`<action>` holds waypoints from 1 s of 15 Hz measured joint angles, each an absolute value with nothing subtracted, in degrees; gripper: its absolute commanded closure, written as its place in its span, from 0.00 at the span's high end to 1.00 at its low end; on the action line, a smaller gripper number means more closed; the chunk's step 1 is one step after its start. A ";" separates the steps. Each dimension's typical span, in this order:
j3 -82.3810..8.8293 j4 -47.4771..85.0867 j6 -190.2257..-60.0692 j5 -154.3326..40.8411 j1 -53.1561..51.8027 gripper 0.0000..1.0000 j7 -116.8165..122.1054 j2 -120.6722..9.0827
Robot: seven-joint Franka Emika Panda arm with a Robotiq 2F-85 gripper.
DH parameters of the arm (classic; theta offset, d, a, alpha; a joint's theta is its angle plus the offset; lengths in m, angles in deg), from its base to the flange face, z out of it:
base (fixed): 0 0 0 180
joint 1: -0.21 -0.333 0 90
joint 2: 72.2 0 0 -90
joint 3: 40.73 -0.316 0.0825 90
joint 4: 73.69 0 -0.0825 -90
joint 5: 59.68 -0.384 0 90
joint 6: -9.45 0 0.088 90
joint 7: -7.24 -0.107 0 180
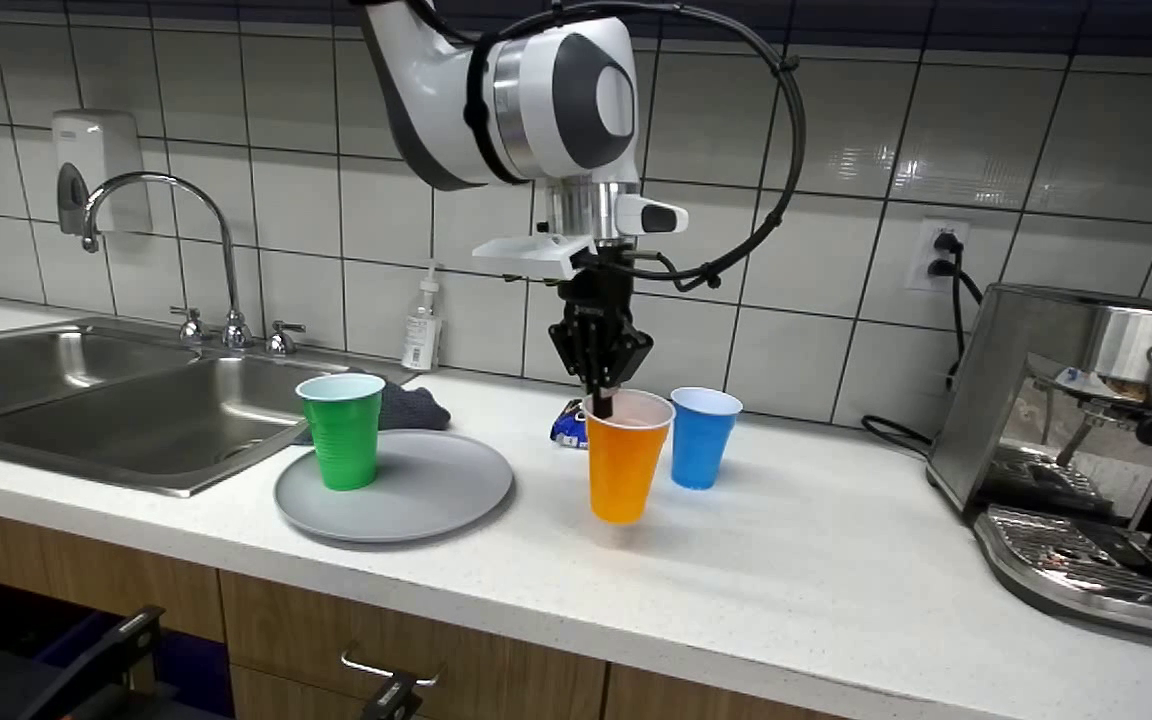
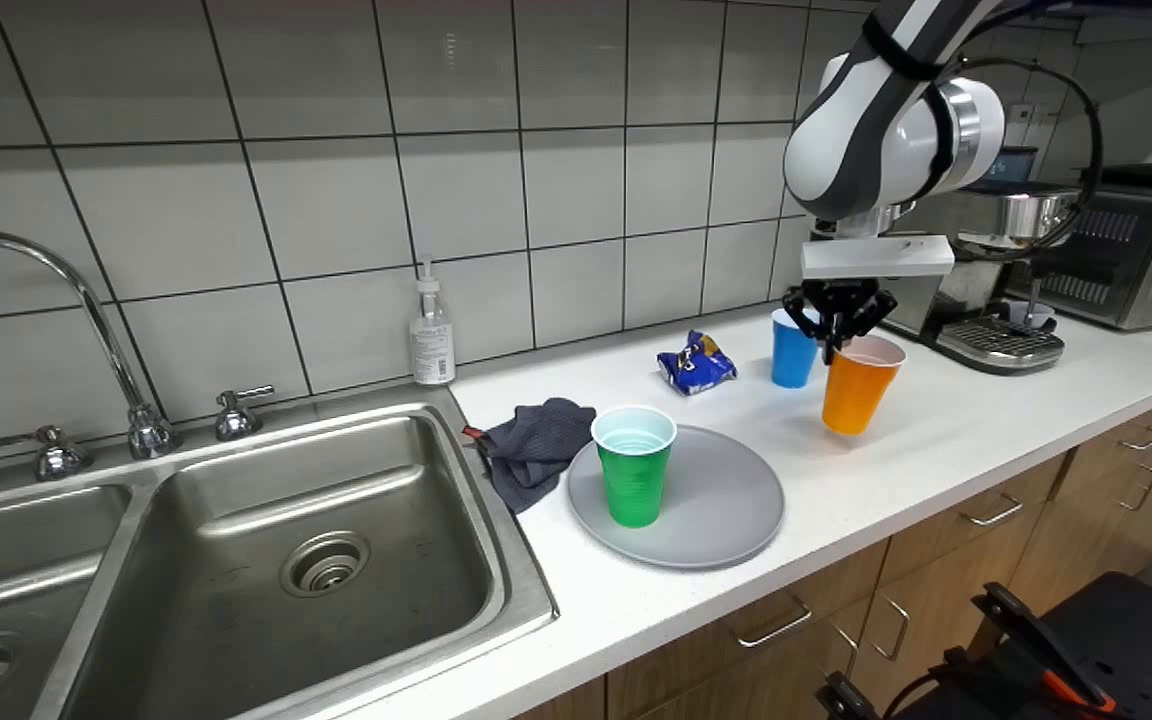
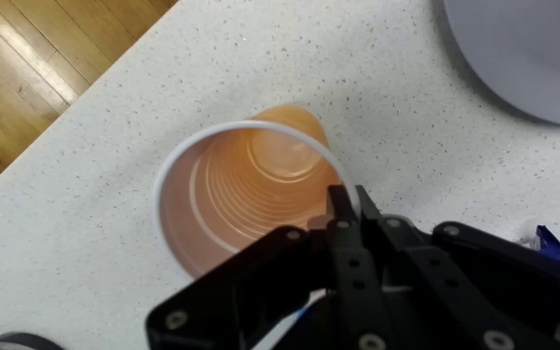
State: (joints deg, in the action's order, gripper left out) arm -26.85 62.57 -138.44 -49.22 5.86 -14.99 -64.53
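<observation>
The orange plastic cup hangs directly below the claw, tilted rather than upright, its mouth up at the claw and its base seemingly just off the bench, though the gap beneath is hard to judge. It looks like a thin-walled disposable drinking cup, so it should be very light, springy and easily creased, with smooth sides that could slip or swivel in a one-sided grip; the thicker white rim is probably the stiffest place to take hold, and the ribbed side below would likely dent under a hard squeeze. The claw is drawn in to a sliver, pinching the cup's rim on the side facing the sink and the tiled wall, one of its fingers inside the mouth and one outside. Near the claw, toward the tiled wall, stands a blue plastic cup; a crumpled blue snack packet lies to the claw's sink side, and farther that way a green plastic cup stands on a grey plate, while an espresso machine sits well apart from the claw on the opposite side
</observation>
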 measured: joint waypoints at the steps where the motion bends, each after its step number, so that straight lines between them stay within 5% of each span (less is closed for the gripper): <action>1: -26.85 63.10 -138.04 -48.29 5.50 0.01 -16.37 -65.17; 15: -33.35 69.19 -133.15 -47.78 2.55 0.01 -38.27 -70.88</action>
State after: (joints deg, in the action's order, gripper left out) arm -33.35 69.19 -133.15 -47.78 2.55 -38.27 -70.88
